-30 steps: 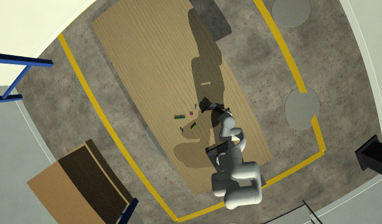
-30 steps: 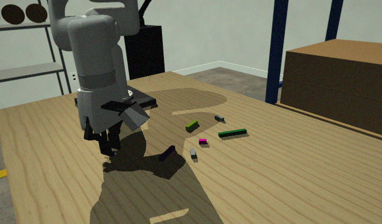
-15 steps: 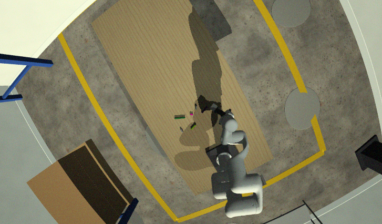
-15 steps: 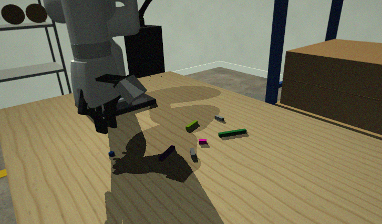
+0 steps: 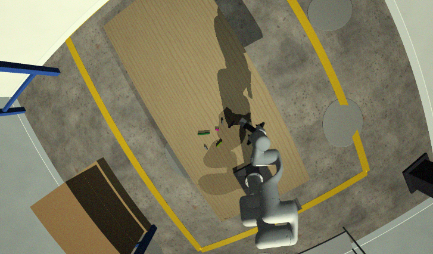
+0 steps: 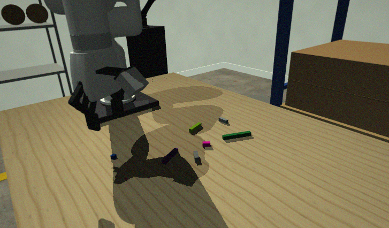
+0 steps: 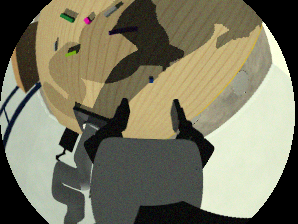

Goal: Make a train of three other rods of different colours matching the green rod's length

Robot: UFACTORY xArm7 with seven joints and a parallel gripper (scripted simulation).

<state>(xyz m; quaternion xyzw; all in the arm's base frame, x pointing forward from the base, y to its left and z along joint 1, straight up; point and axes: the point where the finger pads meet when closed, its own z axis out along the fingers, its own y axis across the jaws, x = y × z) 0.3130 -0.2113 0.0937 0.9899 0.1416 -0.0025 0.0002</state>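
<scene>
My gripper is open and empty, raised above the table. The blue rod lies alone on the table beyond the fingertips in the wrist view; in the top view I cannot make it out. The magenta rod lies between the green rod and one grey rod. The lime rod lies nearer the arm's base, turned differently. All these rods lie apart.
The dark purple rod lies in the arm's shadow, between the blue rod and the nearer grey rod. A second grey rod lies beyond the lime and green rods. The arm's dark base plate stands on the table.
</scene>
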